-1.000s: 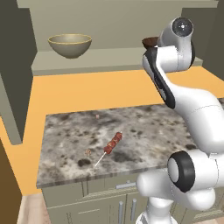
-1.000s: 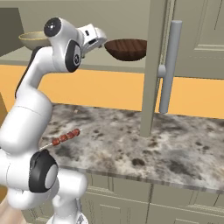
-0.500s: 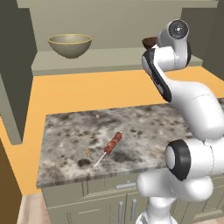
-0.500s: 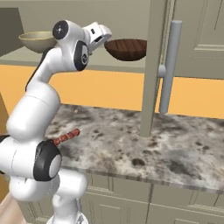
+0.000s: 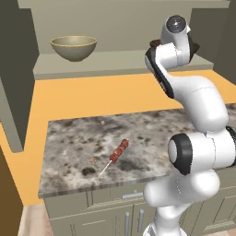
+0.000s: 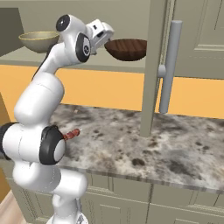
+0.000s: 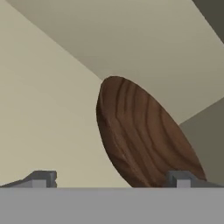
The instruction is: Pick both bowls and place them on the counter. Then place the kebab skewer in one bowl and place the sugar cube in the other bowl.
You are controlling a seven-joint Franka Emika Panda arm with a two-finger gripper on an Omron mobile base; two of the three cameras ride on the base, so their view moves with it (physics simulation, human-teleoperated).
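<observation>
Raised to shelf height, the white arm's two-finger gripper hovers with fingers spread wide and empty, aimed at the shallow dark brown wood-grained bowl on the olive-grey shelf, likely lining up a rim grasp. The deep beige-olive bowl waits alongside; the meat-tipped kebab skewer and tiny tan sugar cube lie on the speckled stone counter.

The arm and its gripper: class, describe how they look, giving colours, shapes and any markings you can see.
The arm is made of glossy white rounded segments, joined by dark grey to black ring-shaped joints with a round dark cap at the top. The gripper has two small dark grey blocky fingertips. No cables are visible, but the white gripper housing has a small dark marking.
</observation>
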